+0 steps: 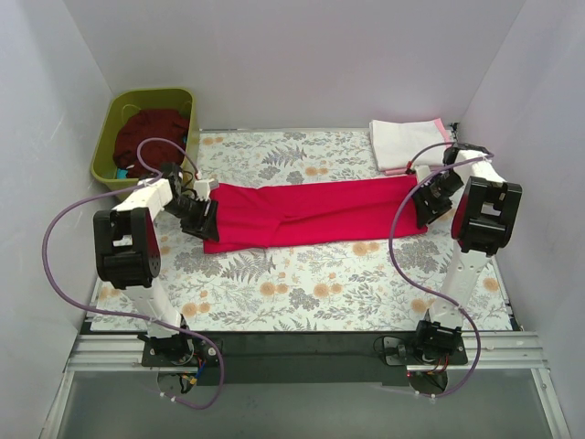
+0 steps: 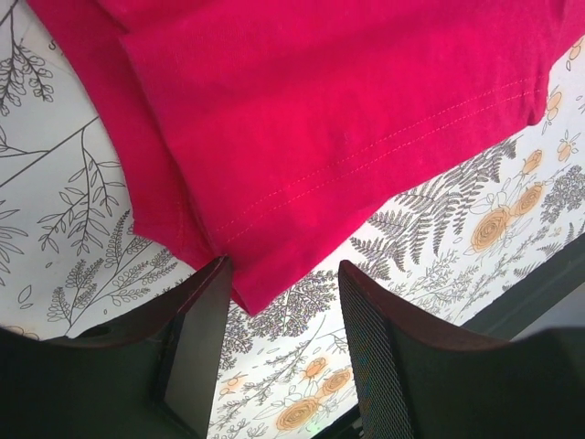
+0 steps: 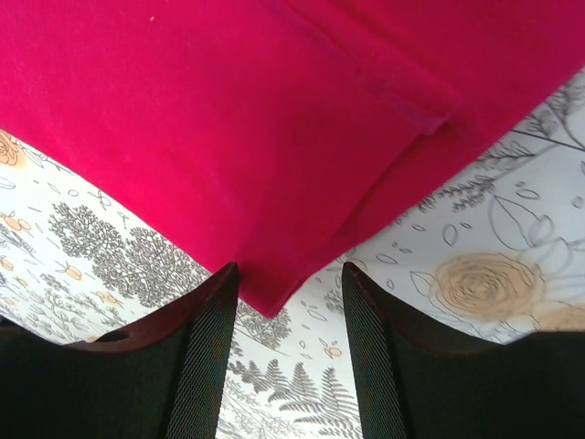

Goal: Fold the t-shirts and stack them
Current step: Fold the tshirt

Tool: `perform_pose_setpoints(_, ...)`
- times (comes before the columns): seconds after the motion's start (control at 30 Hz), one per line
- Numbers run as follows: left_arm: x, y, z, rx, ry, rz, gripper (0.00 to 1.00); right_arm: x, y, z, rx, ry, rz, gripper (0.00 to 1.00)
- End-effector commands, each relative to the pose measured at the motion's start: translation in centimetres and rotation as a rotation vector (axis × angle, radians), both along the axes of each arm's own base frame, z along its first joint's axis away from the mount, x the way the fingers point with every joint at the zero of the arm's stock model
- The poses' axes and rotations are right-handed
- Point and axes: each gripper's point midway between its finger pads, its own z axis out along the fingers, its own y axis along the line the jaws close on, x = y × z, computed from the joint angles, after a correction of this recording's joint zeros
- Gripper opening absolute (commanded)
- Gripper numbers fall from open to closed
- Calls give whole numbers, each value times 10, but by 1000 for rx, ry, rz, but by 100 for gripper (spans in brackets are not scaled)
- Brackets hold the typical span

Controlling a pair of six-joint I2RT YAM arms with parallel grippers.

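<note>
Crimson cloth ran across the middle of the top view: the red t-shirt (image 1: 315,212), folded lengthwise into a long band, lay flat on the floral table cloth (image 1: 302,283). It stretched from the left gripper (image 1: 199,219) to the right gripper (image 1: 428,203), and each gripper sat low at one end of the band. At the back right corner a folded white t-shirt (image 1: 407,137) lay on a pale pink t-shirt (image 1: 443,131), of which only an edge showed. At the back left a dark maroon t-shirt (image 1: 151,133) lay bundled inside the olive-green tub (image 1: 151,94), which stood on the table cloth.

From the left wrist, the dark fingers (image 2: 196,347) stood apart. A stitched corner of the red shirt pointed down into the gap between them, close against one finger but not pinched.

From the right wrist, the fingers (image 3: 206,357) were likewise spread — another corner of the red shirt lay between their tips on the floral cloth, ungripped.
</note>
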Motion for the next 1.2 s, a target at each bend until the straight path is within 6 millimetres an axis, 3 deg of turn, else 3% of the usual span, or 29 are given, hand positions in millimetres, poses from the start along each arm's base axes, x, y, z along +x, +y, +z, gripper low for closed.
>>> perform_pose_setpoints(0.0,3,-3,-2,-21,-7,15,49,-12,11,-3,52,52,-25,55)
perform_pose_setpoints(0.1,-5,0,-6,-9,15,17,48,-15,11,-5,53,59,-27,51)
perform_pose_setpoints(0.27,-15,2,-5,11,14,9,49,-19,10,-9,56,72,-36,36)
perform_pose_setpoints(0.53,-8,6,-5,29,-9,26,51,-17,7,-6,47,62,-43,19)
perform_pose_setpoints(0.63,-5,8,-3,44,-27,31,52,-17,6,-4,45,57,-41,18)
perform_pose_setpoints(0.7,-4,11,-3,62,-29,33,53,-16,5,-3,44,51,-41,21)
perform_pose_setpoints(0.73,-4,12,-2,65,-29,33,53,-16,5,-2,44,49,-44,37)
perform_pose_setpoints(0.8,-4,11,-1,61,-27,30,53,-12,4,3,44,29,-47,57)
perform_pose_setpoints(0.83,-4,11,-1,61,-27,31,53,-10,3,5,43,23,-53,61)
perform_pose_setpoints(0.97,-2,14,-1,77,-31,39,54,-1,-1,15,35,-16,-58,58)
perform_pose_setpoints(1.17,0,9,-1,50,-20,50,48,2,1,14,46,-12,-66,52)
